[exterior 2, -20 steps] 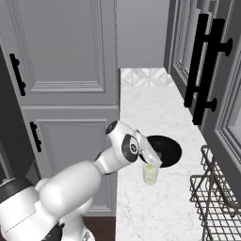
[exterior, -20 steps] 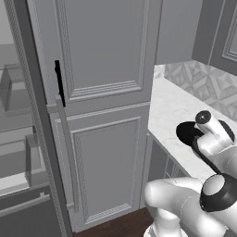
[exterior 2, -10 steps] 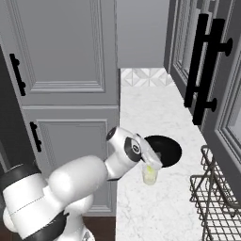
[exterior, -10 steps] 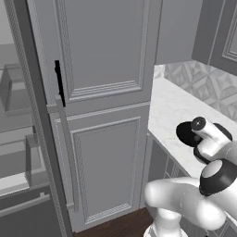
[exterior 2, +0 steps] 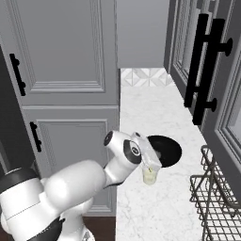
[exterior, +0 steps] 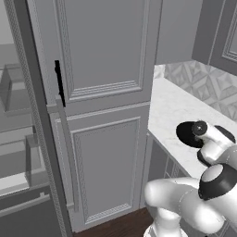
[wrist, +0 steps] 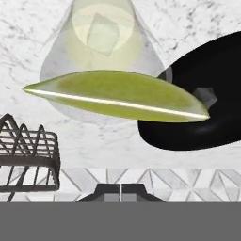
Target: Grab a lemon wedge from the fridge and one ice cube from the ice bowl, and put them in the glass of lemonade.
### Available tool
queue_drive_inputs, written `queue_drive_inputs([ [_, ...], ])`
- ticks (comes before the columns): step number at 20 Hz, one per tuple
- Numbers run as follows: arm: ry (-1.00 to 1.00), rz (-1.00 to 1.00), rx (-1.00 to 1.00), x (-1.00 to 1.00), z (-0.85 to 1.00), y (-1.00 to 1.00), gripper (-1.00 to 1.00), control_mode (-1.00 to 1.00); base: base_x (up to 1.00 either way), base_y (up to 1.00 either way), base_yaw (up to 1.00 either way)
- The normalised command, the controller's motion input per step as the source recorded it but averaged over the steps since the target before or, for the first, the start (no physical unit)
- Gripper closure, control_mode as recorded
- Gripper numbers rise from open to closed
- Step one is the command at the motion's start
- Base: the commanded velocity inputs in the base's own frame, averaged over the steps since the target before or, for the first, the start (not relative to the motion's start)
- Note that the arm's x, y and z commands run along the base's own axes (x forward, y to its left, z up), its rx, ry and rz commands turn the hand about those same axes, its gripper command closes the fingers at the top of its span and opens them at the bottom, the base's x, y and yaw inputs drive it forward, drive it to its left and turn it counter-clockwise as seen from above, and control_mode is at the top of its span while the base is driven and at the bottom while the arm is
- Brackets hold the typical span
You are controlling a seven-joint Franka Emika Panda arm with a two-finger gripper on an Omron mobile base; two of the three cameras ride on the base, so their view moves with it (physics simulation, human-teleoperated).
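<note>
The lemon wedge [wrist: 117,96] hung loose at the hand view's centre, just before the glass of lemonade [wrist: 104,35] at top, an ice cube [wrist: 102,34] already inside. The gripper [wrist: 120,190] had pressed together empty, releasing it, so both additions looked nearly delivered. The ice bowl [wrist: 207,127] sat right.

My left base view looks forward and down from behind the arm, past tall cabinets [exterior: 106,115] to the counter [exterior: 171,115]. My right one faces the same counter [exterior 2: 155,113] from the other side. Hand view sits close above the glass [wrist: 101,42] and bowl [wrist: 207,99].
</note>
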Motion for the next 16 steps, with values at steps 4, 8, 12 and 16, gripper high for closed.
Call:
queue_drive_inputs([
  [4, -0.18, 0.00, 0.00, -0.25, 0.76, 0.05, 1.00, -1.00, 0.00, 0.00, 0.00],
  [8, -0.20, 0.02, 0.00, -0.76, 1.00, 0.30, 1.00, -1.00, 0.00, 0.00, 0.00],
  [12, -0.04, 0.03, 0.00, -0.74, 1.00, 0.40, 1.00, -1.00, 0.00, 0.00, 0.00],
  [16, 0.00, 0.05, 0.04, -0.55, 1.00, 0.41, 1.00, -1.00, 0.00, 0.00, 0.00],
])
